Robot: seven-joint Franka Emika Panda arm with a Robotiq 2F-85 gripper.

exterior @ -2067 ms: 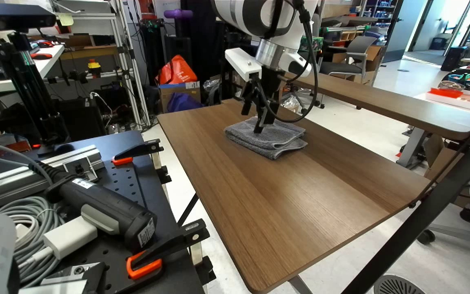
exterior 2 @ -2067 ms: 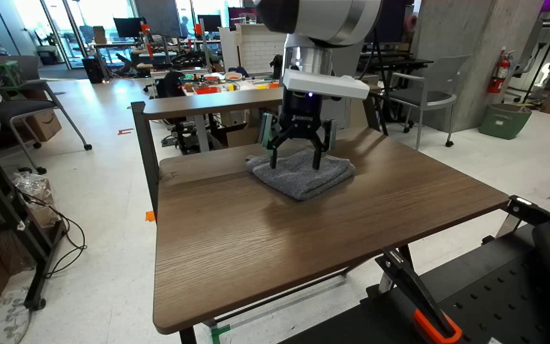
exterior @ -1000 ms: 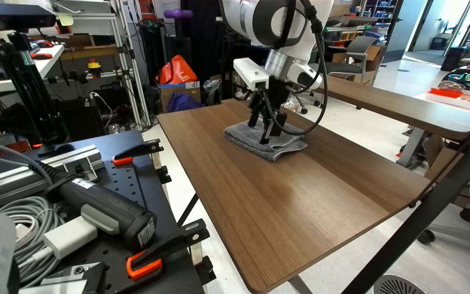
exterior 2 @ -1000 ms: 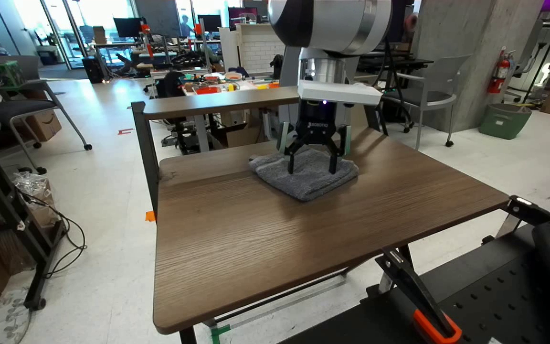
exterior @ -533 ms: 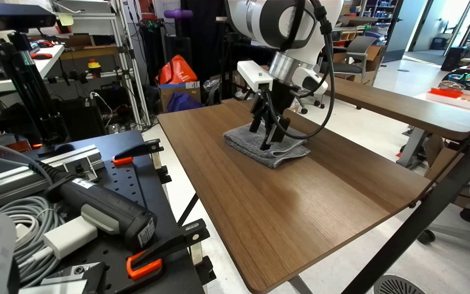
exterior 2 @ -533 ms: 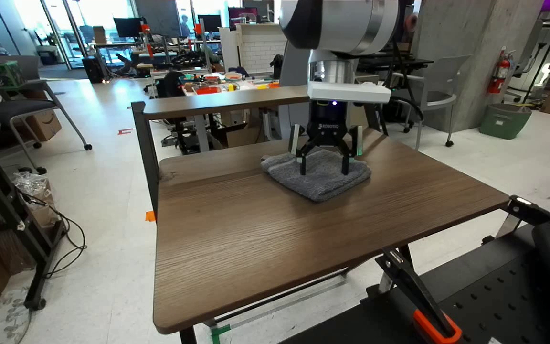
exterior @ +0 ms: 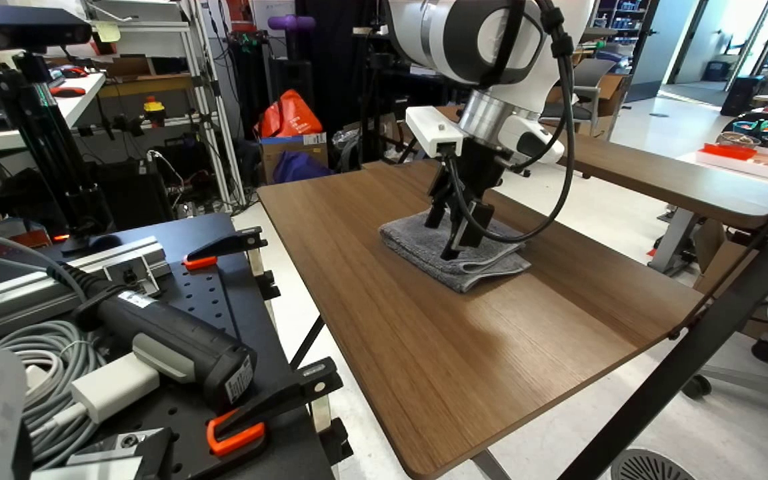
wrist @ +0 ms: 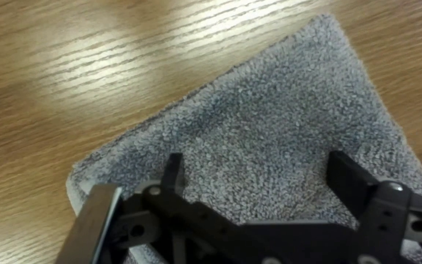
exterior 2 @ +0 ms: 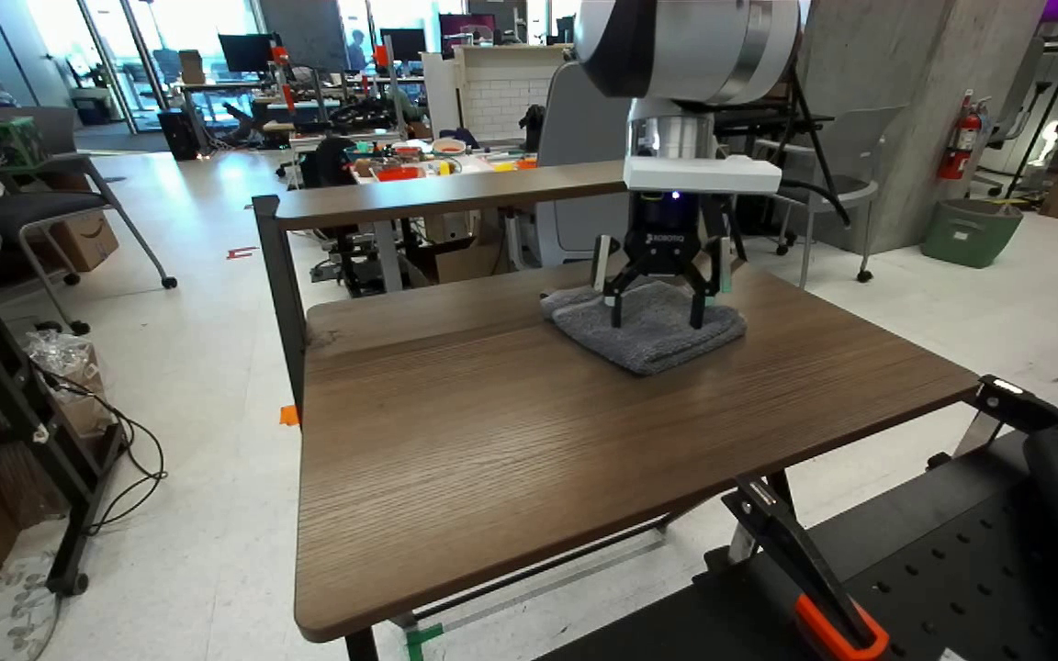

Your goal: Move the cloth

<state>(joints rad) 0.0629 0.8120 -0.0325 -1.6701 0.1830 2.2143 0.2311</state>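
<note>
Spread wide, the Robotiq hand (exterior 2: pixel 657 322) is resting on a folded grey terry cloth (wrist: pixel 255 139) lying nearer the desk's (exterior 2: pixel 455 459) edge by the raised shelf (exterior 2: pixel 455 196), seemingly at the pushing step, next likely needing downward pressure.

Glare streaks the wrist view's tabletop (wrist: pixel 97 69); distant windows (exterior 2: pixel 203 15) wash out white.

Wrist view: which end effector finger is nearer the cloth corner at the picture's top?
The finger at the picture's right, almost straight below that cloth corner; the other finger is well to the left.
</note>
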